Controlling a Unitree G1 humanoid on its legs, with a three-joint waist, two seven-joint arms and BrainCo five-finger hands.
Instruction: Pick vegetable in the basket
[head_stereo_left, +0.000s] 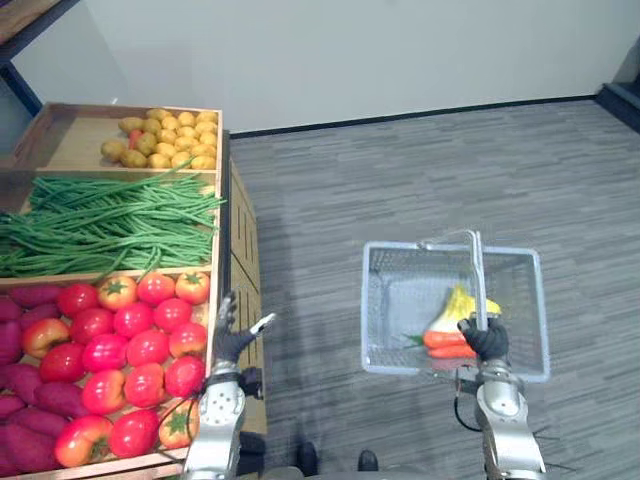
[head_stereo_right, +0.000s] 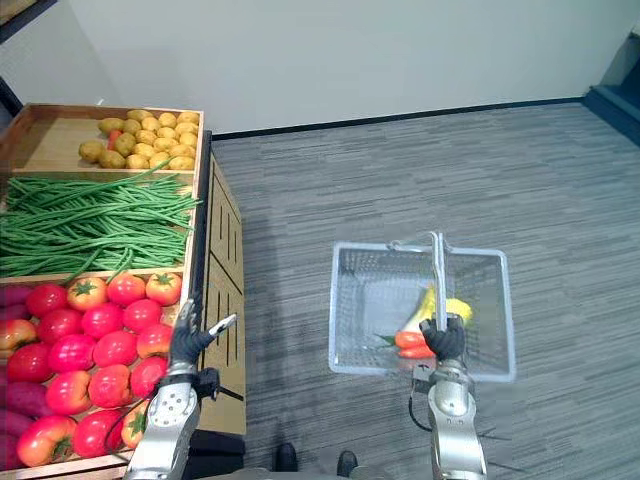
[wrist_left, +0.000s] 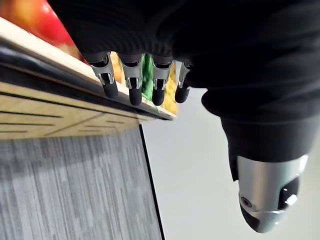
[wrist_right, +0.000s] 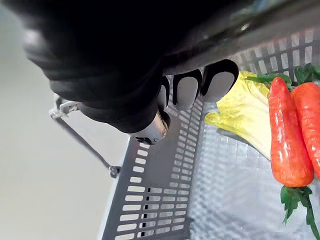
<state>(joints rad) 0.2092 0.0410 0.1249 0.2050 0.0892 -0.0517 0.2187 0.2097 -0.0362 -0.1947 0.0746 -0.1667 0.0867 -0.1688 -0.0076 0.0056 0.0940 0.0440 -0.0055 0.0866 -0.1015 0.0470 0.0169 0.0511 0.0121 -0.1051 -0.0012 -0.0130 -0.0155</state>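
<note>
The right robot hand (head_stereo_left: 484, 340) is clenched round the handle (head_stereo_left: 478, 270) of the grey mesh basket (head_stereo_left: 380, 300), over the carpeted floor (head_stereo_left: 400, 170). Inside lie 2 carrots (wrist_right: 287, 135) and a yellow leafy vegetable (wrist_right: 245, 112). The left robot hand (head_stereo_left: 232, 340), fingers released and straight, hovers at the counter (head_stereo_left: 245, 260) edge beside the tomatoes (head_stereo_left: 130, 350), holding nothing.

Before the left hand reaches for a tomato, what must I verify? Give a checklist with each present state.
1. Grip: right hand curled round handle: ok.
2. Free hand: left hand open, holding nothing: ok.
3. Room: basket has bare floor beside the carrots: ok.
4. Target: tomatoes lie next to the left hand: ok.
5. Clearance: left fingers free of the crate rim: cannot tell.
</note>
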